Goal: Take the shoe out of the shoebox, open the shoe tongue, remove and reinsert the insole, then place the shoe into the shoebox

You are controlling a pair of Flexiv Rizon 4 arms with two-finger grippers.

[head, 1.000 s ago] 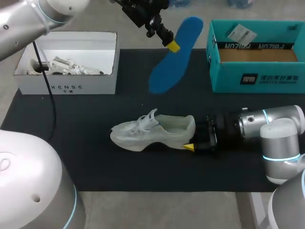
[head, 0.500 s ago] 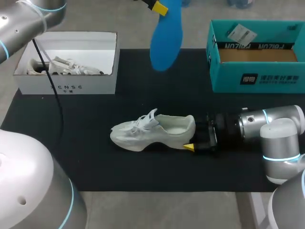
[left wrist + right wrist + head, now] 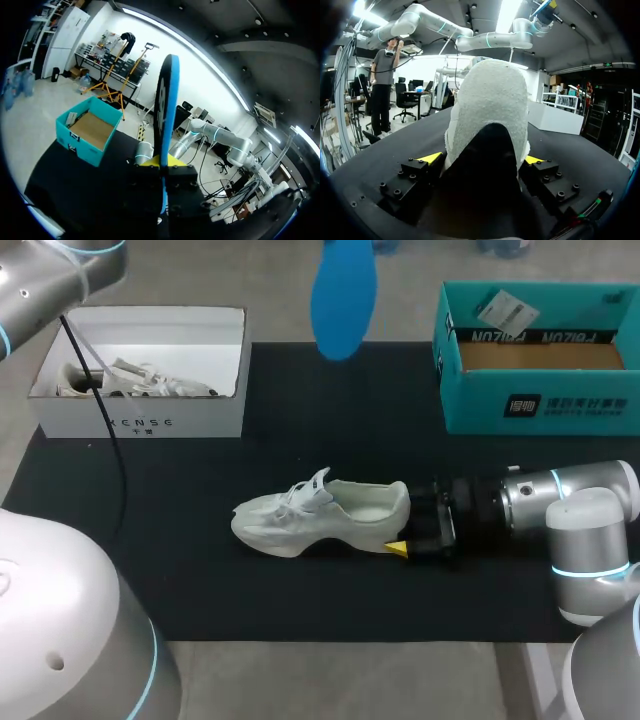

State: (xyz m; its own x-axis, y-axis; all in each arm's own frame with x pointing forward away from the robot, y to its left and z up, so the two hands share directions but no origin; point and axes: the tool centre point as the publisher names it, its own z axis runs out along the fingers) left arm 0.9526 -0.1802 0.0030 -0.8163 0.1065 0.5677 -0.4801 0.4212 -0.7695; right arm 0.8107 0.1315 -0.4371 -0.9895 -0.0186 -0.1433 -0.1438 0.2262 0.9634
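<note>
The left claw (image 3: 165, 161) is clenching the blue insole (image 3: 343, 295) high beyond the white shoe (image 3: 320, 515), whose heel the right claw (image 3: 484, 159) is gripping on the bench (image 3: 200, 580); so slim a pinch may be risking the insole slipping free.

The shoe (image 3: 320, 515) stands near the middle of the mat (image 3: 200, 570), toe to the left and heel to the right. The right gripper (image 3: 402, 528) is at the heel, with one finger pressed on each side of it. At the mat's far left corner sits an open box (image 3: 140, 425) with a second shoe (image 3: 140, 380) inside, and at the far right sits the shoebox (image 3: 540, 400). The insole (image 3: 343, 295) hangs in the air over the far edge, between both boxes — clamped in the left gripper (image 3: 164, 161).
</note>
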